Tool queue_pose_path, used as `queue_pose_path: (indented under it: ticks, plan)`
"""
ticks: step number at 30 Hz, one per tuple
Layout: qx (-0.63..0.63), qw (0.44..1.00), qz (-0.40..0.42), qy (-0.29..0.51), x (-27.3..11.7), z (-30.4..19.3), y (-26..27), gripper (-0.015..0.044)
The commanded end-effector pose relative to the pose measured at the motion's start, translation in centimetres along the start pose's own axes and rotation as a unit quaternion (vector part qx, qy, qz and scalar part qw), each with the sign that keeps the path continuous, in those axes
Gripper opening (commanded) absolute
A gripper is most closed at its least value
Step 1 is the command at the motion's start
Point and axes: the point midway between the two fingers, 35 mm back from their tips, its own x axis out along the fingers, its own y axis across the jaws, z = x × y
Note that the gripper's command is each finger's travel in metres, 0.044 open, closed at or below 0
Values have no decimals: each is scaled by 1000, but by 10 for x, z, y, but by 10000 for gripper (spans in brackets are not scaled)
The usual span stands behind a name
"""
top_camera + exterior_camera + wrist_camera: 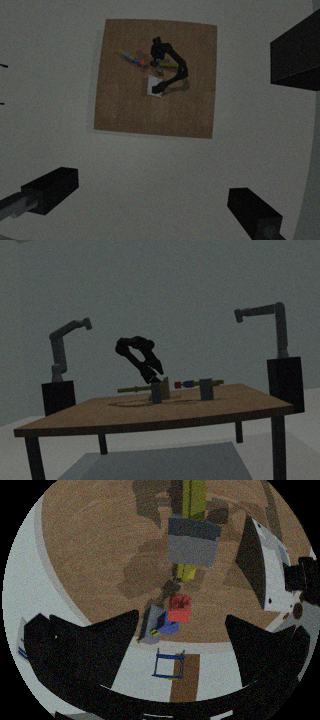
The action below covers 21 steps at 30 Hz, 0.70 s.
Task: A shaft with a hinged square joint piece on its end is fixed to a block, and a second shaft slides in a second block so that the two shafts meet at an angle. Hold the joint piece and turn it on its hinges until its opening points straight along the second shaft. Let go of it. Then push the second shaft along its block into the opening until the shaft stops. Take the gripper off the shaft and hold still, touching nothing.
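The red joint piece [142, 62] [177, 384] [179, 612] hangs on the blue hinge part [135, 60] [188, 383] [169, 625] at the end of the first yellow shaft [120, 51] [217, 382]. That shaft passes through a grey block [206, 389] [150, 622]. Its opening faces roughly toward the second yellow shaft [169, 64] [126, 390] [194, 500]; exact alignment cannot be told. A gap separates the two. The second shaft passes through its own grey block [156, 394] [192, 547]. My gripper [154, 62] [157, 371] [185, 617] is open and empty, tilted above the parts near the second block.
The arm's pale base plate [151, 82] [165, 388] [271, 575] stands close to the second block. The wooden table [124, 111] [103, 415] carries everything. Grey arms on black pedestals [59, 395] [285, 384] stand beyond the table.
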Motion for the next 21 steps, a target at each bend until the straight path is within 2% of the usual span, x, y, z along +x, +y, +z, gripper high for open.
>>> queue_pose_path:
  ticks: [1, 8, 21]
  plan:
    - [15, 1000, 0, 6, 1, 1, -2, 440]
    - [5, 1000, 1, 3, -1, 6, 0, 440]
    - [-188, 980, -8, -62, -52, 103, 19, 440]
